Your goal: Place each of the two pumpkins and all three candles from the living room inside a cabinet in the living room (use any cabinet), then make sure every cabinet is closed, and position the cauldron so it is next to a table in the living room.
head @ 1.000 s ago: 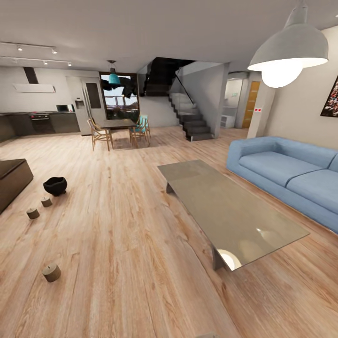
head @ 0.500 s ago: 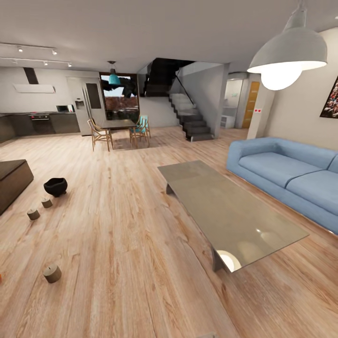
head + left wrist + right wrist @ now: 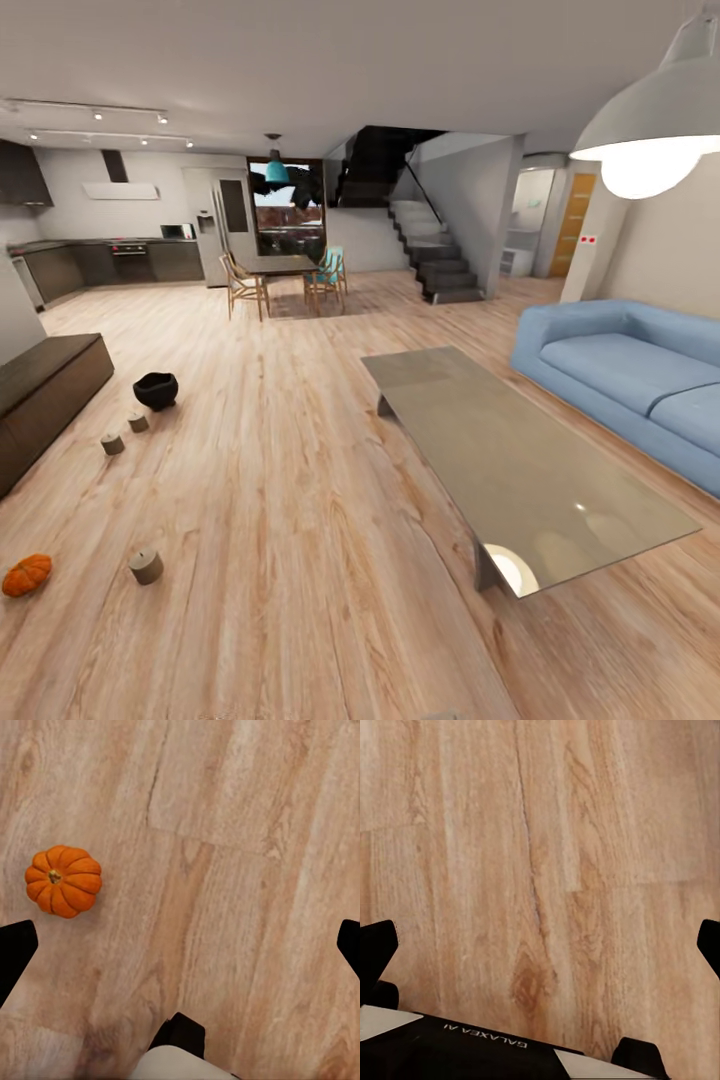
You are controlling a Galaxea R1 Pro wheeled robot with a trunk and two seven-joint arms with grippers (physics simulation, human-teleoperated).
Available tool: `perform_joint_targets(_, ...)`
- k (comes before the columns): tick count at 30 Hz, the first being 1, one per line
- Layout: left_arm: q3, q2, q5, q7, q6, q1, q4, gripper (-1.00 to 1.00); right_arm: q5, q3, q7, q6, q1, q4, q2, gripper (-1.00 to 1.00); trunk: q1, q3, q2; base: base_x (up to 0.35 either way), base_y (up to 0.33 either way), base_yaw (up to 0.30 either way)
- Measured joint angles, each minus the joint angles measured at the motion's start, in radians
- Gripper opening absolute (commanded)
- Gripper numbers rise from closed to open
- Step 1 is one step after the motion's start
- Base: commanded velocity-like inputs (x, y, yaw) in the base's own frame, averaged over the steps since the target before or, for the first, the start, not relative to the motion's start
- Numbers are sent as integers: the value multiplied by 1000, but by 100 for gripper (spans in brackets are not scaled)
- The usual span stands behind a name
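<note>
Head view: task unstarted | pumpkin (image 3: 27, 575), three candles (image 3: 145, 566) on floor (image 3: 300, 520), cabinet (image 3: 45, 395) shut, cauldron (image 3: 156, 390) far from tabletop (image 3: 520, 460) | left end effector (image 3: 180, 945) wide, empty, pumpkin beside one finger | right end effector (image 3: 540, 945) wide, empty

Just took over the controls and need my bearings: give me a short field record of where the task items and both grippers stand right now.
pumpkin: one seen, on floor, near left of head view
candles: three on floor, one beside the pumpkin, two near the cauldron
cauldron: on floor, far from the glass table
cabinet: along left wall, drawers look shut
left gripper: open, empty, above floor
right gripper: open, empty
</note>
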State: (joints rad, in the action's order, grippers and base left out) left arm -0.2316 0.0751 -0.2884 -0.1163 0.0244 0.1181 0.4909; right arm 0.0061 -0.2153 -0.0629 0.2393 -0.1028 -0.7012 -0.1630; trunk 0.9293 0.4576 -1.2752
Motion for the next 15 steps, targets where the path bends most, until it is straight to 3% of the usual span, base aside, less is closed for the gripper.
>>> perform_joint_targets(5, 0, -4, 0, 0, 0, 0, 0, 100, 1, -1, 0, 0, 0, 9, -1, 100, -19, -16, 35, 0, 0, 259)
perform_joint_targets(15, 1, -6, 0, 0, 0, 0, 0, 100, 1, -1, 0, 0, 0, 11, 0, 100, -58, -47, 105, 0, 0, 46)
